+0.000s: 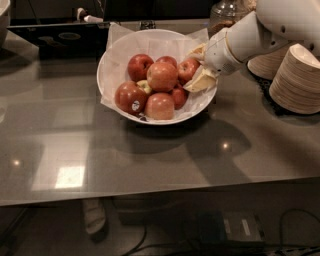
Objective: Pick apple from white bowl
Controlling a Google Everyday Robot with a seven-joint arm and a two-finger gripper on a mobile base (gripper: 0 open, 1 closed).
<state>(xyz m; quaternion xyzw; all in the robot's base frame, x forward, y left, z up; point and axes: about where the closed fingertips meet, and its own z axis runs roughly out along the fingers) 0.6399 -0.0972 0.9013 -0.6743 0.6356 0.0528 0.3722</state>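
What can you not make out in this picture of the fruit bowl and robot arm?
Camera view:
- Apple beside the claw at the white bowl's right rim: its right side is hidden by the claw.
- Yellow-green fruit: mostly buried under apples.
- Jar: cut off by the top edge.
- Beige bowls: cut off by the right edge.

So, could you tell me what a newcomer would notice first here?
The white bowl, heaped with red apples, stands out on the dark grey counter. The robot's white arm reaches in from the right, its gripper at the bowl's right rim beside the apples. Stacked beige bowls sit at far right.
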